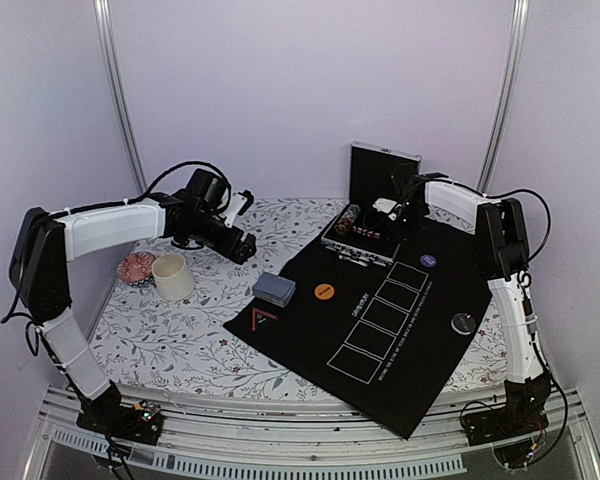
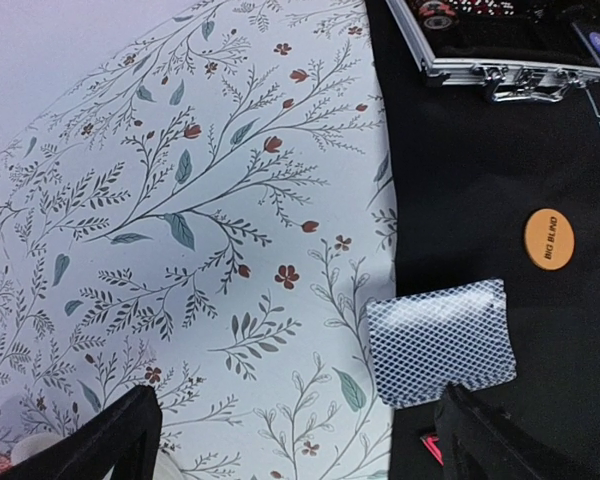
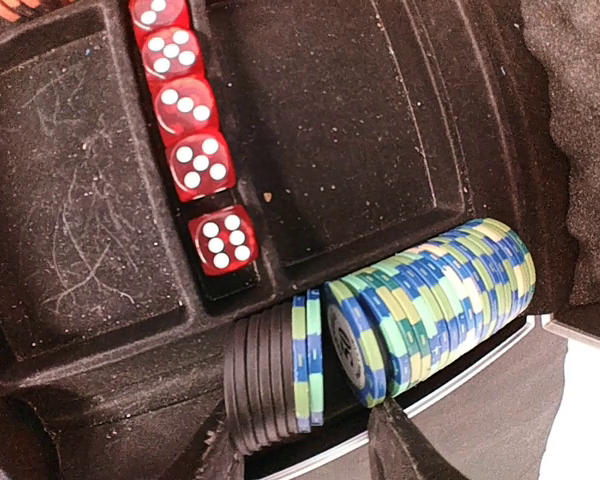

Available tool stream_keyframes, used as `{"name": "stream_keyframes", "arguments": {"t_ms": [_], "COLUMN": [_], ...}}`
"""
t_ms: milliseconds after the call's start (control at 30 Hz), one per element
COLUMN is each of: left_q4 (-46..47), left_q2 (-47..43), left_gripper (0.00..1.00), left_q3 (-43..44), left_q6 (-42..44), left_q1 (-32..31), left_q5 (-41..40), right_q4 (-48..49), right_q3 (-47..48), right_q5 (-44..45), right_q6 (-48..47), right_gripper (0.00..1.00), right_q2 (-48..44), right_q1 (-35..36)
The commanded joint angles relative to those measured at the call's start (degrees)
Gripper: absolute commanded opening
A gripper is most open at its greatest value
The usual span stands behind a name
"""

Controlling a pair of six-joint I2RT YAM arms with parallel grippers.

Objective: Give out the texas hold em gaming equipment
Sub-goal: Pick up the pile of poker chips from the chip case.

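A deck of cards [image 1: 273,289] with grey-blue backs lies at the black mat's [image 1: 380,330] left edge. My left gripper [image 1: 235,240] hovers open above the floral cloth; in its wrist view the deck [image 2: 440,340] sits just ahead of the right finger [image 2: 500,440]. An orange disc [image 2: 548,238], a purple disc [image 1: 428,261] and a dark disc [image 1: 464,322] lie on the mat. My right gripper [image 3: 310,450] is inside the open case [image 1: 365,235], its jaws apart on either side of a short stack of black chips [image 3: 265,375] topped by two blue-green ones; the right finger stands clear of them.
A long row of blue-green chips [image 3: 430,300] and several red dice [image 3: 190,140] fill the case, whose lid [image 1: 383,170] stands upright. A cream cup [image 1: 173,276] and a pinkish object [image 1: 135,267] sit at the left. A red triangle marker [image 1: 264,320] lies on the mat.
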Motion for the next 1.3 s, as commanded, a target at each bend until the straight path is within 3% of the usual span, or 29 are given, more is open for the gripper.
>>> {"name": "stream_keyframes", "arguments": {"t_ms": [0,567,1000,1133,1267], "left_q4": [-0.7,-1.0,-1.3,-1.4,-1.6], "left_q2": [0.7,1.2,1.3,1.6,1.8], "left_gripper": [0.98,0.98,0.98,0.98,0.98], "left_q3": [0.9,1.0,1.1,1.2,1.3], "left_q6": [0.3,0.3,0.3,0.2,0.2], "left_q1": [0.7,0.7,0.7,0.7,0.7], "left_q5": [0.6,1.5,2.0,2.2,2.3], "right_q4": [1.1,-3.0,3.9,4.7,4.7], "right_q3": [0.8,0.1,-0.1,-0.1,0.1], "right_q5": [-5.8,-11.8,1.0,0.7,-1.2], "right_q6": [-1.5,-2.5,-2.5,-2.9,-3.8], "right_gripper": [0.42,0.38,0.42,0.49,0.49], "right_q2": [4.0,0.8,0.5,0.8,1.4], "right_q1": [0.8,1.7,1.6,1.6,1.6]}}
